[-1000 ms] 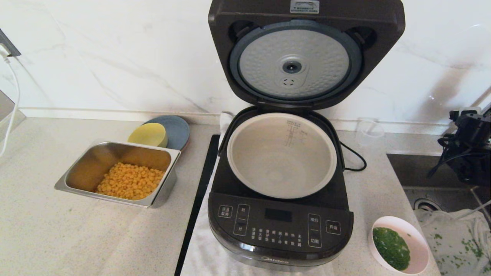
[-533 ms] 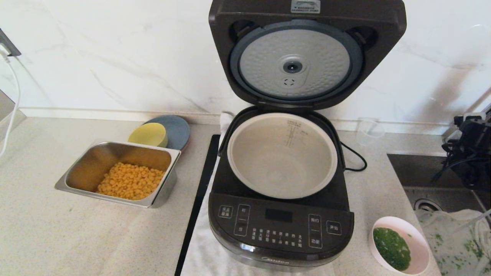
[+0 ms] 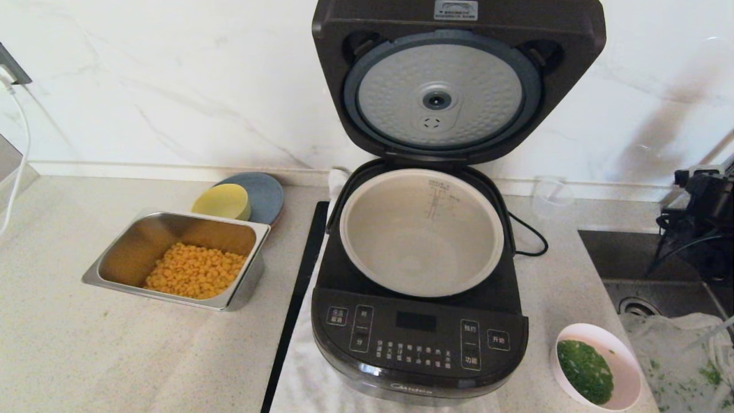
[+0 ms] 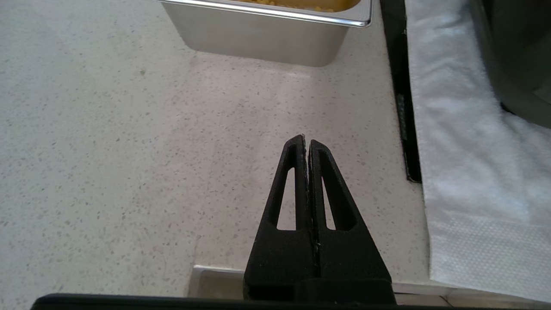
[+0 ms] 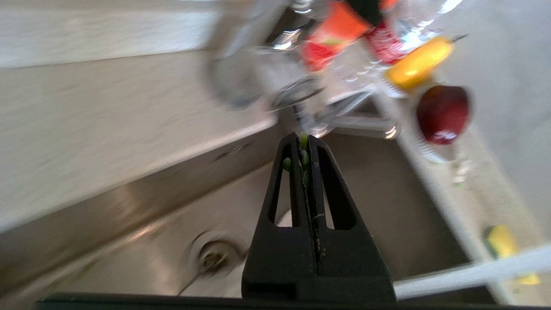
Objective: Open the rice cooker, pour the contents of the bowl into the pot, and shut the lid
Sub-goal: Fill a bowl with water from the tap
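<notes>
Bowl (image 3: 597,367) lies front-right of cooker (image 3: 421,287); right gripper (image 5: 303,142), closed and empty over sink (image 5: 142,224), is nearer arm.

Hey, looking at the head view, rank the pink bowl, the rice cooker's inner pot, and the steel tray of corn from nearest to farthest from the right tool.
The right tool sits at the far right, over the sink.
1. Bowl: nearest, front right of the counter.
2. Pot: middle, inside the open rice cooker.
3. Steel tray: farthest, on the left.
</notes>
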Available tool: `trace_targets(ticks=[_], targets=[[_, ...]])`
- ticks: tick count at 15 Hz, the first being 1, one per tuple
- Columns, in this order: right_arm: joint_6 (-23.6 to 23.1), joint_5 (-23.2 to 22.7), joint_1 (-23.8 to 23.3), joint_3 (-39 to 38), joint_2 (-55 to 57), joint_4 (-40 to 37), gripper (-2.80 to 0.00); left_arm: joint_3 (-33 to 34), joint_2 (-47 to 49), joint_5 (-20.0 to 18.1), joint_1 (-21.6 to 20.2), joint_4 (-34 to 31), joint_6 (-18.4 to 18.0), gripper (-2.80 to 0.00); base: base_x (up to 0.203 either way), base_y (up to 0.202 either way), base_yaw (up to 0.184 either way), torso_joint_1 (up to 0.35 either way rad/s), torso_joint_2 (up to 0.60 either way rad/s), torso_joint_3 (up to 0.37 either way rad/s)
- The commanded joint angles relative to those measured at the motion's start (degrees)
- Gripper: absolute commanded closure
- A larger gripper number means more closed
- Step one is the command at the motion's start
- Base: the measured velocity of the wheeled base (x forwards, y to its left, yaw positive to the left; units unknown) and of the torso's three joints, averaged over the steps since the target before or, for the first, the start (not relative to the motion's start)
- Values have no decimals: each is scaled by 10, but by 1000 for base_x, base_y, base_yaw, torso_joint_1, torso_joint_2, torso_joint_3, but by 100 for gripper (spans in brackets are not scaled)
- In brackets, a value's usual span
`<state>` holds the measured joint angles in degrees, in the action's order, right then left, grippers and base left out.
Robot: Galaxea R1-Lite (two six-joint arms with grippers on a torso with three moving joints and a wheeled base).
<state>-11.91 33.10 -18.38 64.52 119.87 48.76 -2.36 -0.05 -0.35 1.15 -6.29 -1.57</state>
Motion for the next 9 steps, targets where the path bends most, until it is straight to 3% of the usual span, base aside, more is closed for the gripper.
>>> trace_targets(ticks=[1,4,6,9], targets=[[35,-31,27,-37,-93,-103,0,0,0,-1,0,0,0,0,0,0,0,0,0,0],[107,-137,55,-62,-217,-356,0,0,0,0,0,0,0,0,0,0,0,0,0,0],[139,-238,64,-66,-306,-555,0,0,0,-1,0,0,0,0,0,0,0,0,0,0],[157,-314,76,-87,-400,-718,0,0,0,0,0,0,0,0,0,0,0,0,0,0]])
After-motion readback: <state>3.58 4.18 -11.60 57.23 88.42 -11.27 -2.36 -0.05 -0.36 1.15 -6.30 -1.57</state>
